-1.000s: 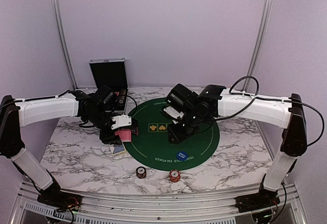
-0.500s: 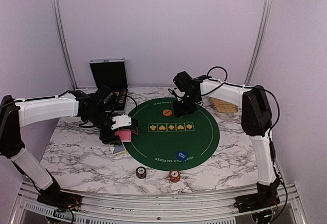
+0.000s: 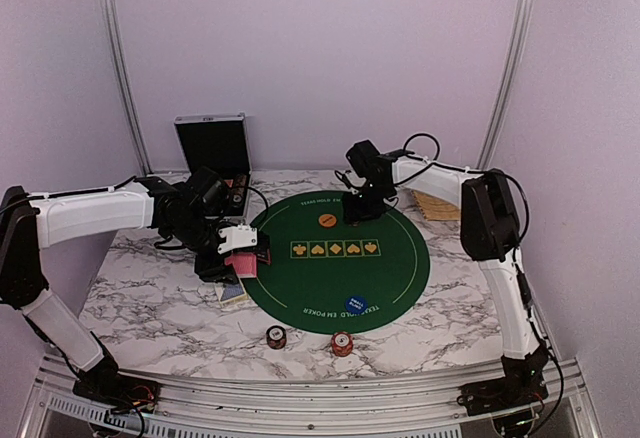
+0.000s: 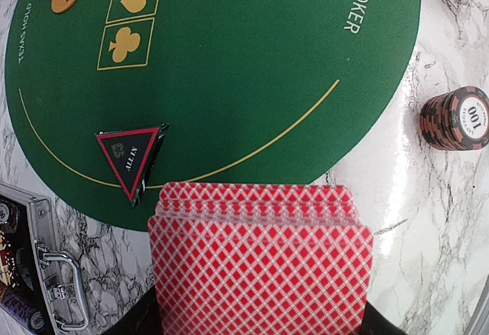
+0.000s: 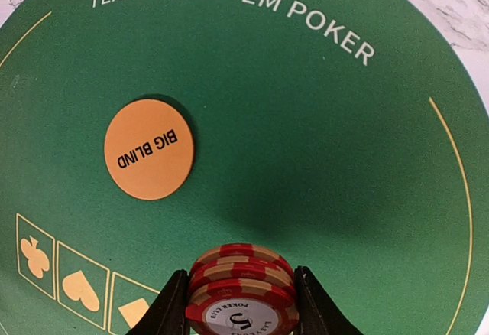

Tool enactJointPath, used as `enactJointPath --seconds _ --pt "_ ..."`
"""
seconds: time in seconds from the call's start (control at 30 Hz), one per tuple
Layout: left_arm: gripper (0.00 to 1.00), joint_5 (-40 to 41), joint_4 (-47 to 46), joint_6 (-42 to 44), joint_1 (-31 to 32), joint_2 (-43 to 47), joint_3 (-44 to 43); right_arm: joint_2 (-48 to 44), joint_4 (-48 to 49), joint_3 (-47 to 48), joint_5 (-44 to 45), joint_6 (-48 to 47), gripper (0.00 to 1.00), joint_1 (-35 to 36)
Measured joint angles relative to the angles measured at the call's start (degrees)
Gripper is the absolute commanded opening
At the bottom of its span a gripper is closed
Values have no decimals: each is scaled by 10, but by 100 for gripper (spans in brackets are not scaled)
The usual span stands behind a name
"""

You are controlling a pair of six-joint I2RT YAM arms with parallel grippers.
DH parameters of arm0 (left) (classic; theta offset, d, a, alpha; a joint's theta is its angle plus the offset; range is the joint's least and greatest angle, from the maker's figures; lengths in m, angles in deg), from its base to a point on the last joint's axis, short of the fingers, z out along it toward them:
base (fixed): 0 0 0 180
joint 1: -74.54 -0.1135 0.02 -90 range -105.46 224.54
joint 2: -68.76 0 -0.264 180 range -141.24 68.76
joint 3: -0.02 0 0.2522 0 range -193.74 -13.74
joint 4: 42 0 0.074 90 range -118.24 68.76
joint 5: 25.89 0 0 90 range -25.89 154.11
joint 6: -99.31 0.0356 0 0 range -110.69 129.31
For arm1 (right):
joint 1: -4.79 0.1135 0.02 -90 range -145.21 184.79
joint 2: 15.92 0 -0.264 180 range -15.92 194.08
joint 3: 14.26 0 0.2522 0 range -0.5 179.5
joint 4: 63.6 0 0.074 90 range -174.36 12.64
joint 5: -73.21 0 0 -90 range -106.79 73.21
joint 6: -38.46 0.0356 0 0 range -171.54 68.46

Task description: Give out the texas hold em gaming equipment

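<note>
My right gripper (image 5: 241, 312) is clamped on a chip stack (image 5: 241, 278) over the mat's (image 5: 344, 159) far part, right of the orange button (image 5: 148, 148). I judge the stack rigid but loose, liable to shear; grip flanks low. My left gripper (image 4: 260, 326) clamps the deck (image 4: 260, 266) at the mat's left edge; cards likely slippery.

- Setting: robot test bench, lab-type enclosure.
- Plain lilac walls (image 3: 320, 58), bare aluminium posts (image 3: 118, 68).
- Marble-pattern table (image 3: 150, 298); cabled robot arms (image 3: 90, 213) bolted to metal rail (image 3: 300, 398).
</note>
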Motion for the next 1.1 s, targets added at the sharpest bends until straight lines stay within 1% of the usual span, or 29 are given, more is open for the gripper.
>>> enactJointPath --seconds 0.17,0.3,0.33,0.4,0.43,0.47,0.53,0.7,0.73,0.8,1.0,1.1 --pt "0 0 0 0 0 -1 -2 10 10 0 -3 -1 10 0" --pt "0 0 3 0 0 -3 -5 38 14 13 -5 -1 10 -1" --pt "0 0 6 0 0 -3 -7 40 12 18 -5 -1 12 -1" --pt "0 0 7 0 0 -3 -8 43 16 27 -7 -1 19 -2" --pt "0 0 7 0 0 -3 -9 45 17 30 -7 -1 30 -2" --pt "0 0 7 0 0 -3 -9 47 19 30 -7 -1 37 -3" --pt "0 0 9 0 0 -3 -9 51 19 31 -7 -1 47 -4" --pt "0 0 10 0 0 -3 -9 52 22 34 -3 -4 66 -4" --pt "0 0 10 0 0 -3 -9 52 22 35 0 -4 68 -4" --pt "0 0 11 0 0 -3 -10 52 22 35 7 -6 69 -4" --pt "0 0 11 0 0 -3 -10 51 18 37 18 -8 69 -4" --pt "0 0 11 0 0 -3 -10 37 18 23 18 -9 70 -2"
